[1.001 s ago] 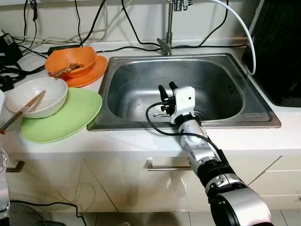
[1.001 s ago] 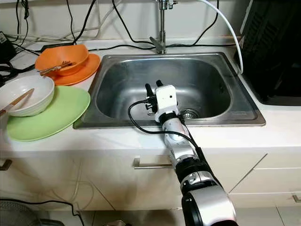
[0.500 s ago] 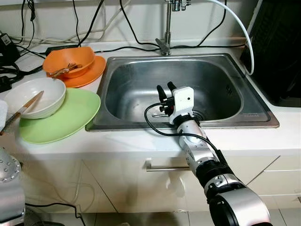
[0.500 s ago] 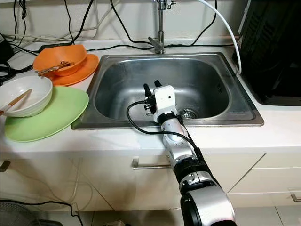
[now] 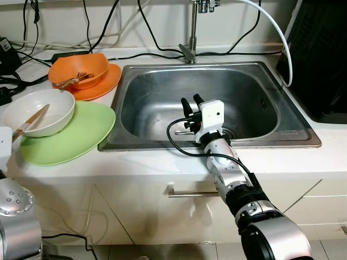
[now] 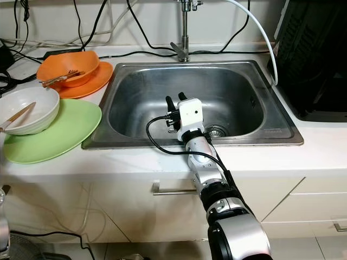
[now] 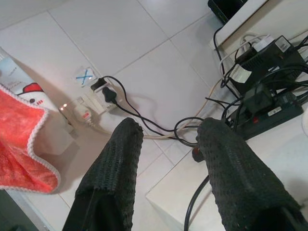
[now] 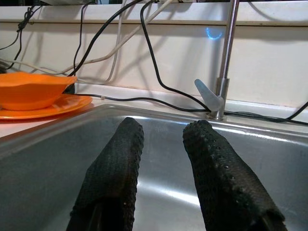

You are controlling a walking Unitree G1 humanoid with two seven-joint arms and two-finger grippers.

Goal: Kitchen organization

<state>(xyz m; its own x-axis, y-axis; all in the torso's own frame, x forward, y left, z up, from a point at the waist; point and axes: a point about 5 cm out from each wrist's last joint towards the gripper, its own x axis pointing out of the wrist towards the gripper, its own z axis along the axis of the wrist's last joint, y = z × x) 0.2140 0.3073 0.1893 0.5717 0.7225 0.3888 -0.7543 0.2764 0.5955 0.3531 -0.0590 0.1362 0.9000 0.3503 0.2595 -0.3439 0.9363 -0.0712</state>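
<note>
right tool (image 5: 192, 101) open over sink (image 5: 255, 73)

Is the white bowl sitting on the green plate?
Touching. In the left eye view the white bowl rests on the far left part of the green plate, its base overlapping the plate's surface with no gap showing between them.

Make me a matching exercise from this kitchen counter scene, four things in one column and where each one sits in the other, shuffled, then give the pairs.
Things:
1. white bowl
2. orange bowl
3. right gripper
4. faucet

Places:
A. over the sink basin
B. behind the sink, at the wall
C. on the green plate
D. on the orange plate

Pairs: 1-C, 2-D, 3-A, 4-B
</note>
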